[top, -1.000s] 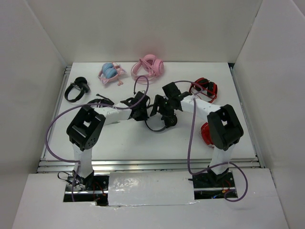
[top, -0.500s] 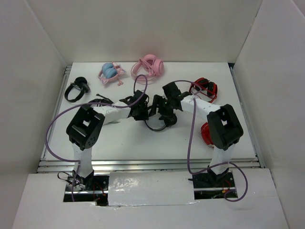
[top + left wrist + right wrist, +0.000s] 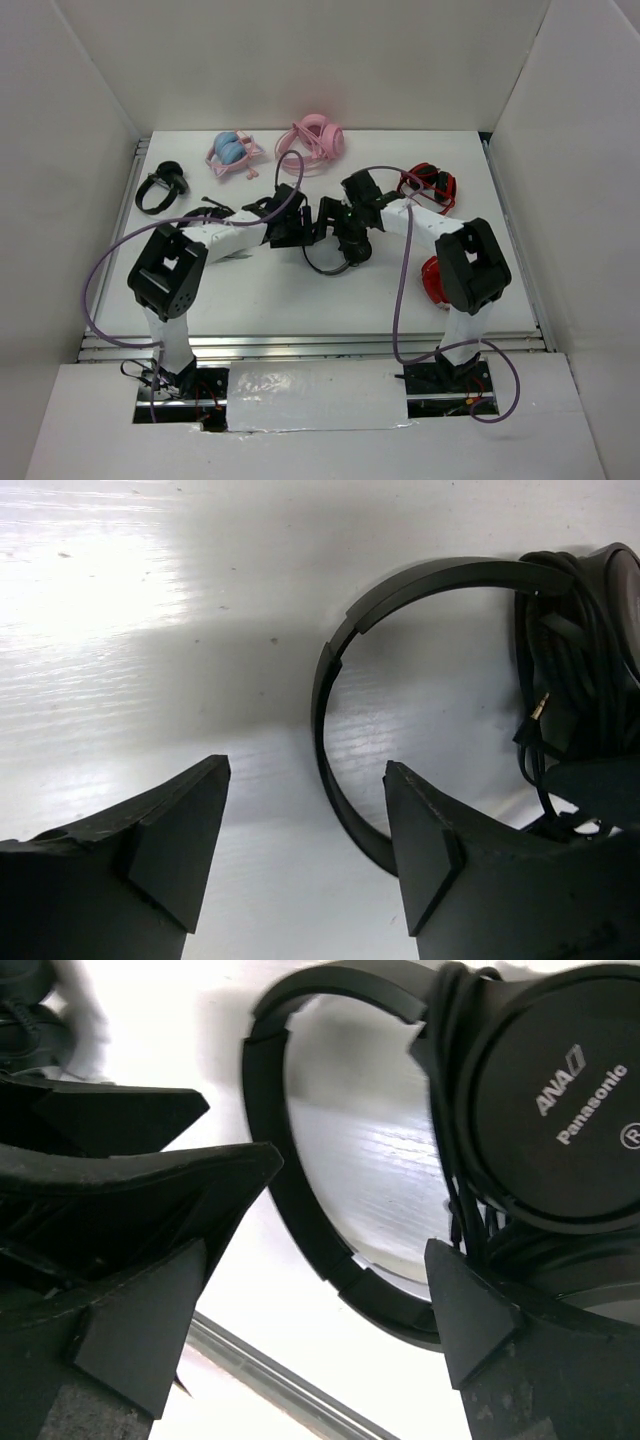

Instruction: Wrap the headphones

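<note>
The jaws of the left gripper (image 3: 306,770) are spread wide and nothing is held between them; only the white table (image 3: 150,630) and part of the headband are seen in the gap. Just beyond its fingertips the thin headband of the headphones (image 3: 325,680) is seen lying flat, its arc passing close to the inner edge of one finger; whether it is touched cannot be told. Beside the headband, the cable (image 3: 560,650) is bunched in loose loops against an earcup, and the gold jack plug (image 3: 540,704) is exposed among them.

The jaws of the right gripper (image 3: 315,1250) are likewise opened wide and nothing is clamped. The headband is framed between its fingers, a round earcup (image 3: 560,1100) marked "Panasonic" just outside one finger.

From above, the headphones (image 3: 330,262) are seen at the middle of the table (image 3: 260,300), with the two grippers brought together over them from either side. Pink headphones (image 3: 315,138) and red headphones (image 3: 430,185) are placed well apart, towards the far edge.
</note>
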You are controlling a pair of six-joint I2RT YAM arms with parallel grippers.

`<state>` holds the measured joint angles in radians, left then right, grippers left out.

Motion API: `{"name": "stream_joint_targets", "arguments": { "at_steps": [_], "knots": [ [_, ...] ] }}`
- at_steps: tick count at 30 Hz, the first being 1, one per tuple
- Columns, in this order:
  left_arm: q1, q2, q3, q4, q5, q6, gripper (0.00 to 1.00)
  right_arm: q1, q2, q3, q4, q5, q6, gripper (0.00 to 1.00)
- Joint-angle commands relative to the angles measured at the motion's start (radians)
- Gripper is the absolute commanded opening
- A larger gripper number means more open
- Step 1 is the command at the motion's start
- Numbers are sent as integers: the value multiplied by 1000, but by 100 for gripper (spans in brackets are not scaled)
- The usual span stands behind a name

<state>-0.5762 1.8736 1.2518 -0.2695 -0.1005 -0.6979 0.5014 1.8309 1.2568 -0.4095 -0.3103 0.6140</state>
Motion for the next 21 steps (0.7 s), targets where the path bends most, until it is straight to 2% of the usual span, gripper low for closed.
{"name": "stream_joint_targets", "arguments": {
  "at_steps": [1,4,9,13,17,21],
  "knots": [
    [-10,-86,3,32,18,14,77,34,-65,47,61,-41,-45,99],
    [-8,-126,0,36,21,29,82,49,-96,56,83,-79,-63,100],
    [-4,-195,-5,36,24,46,99,63,-142,88,92,-114,-94,100],
    [30,-277,-37,35,24,63,99,59,-212,86,118,-127,-103,100],
    [122,-454,-121,18,4,63,99,-7,-321,4,189,-133,-63,100],
    [223,-660,-250,-72,-143,34,99,-93,-508,-112,186,-44,-57,100]
  ]
}}
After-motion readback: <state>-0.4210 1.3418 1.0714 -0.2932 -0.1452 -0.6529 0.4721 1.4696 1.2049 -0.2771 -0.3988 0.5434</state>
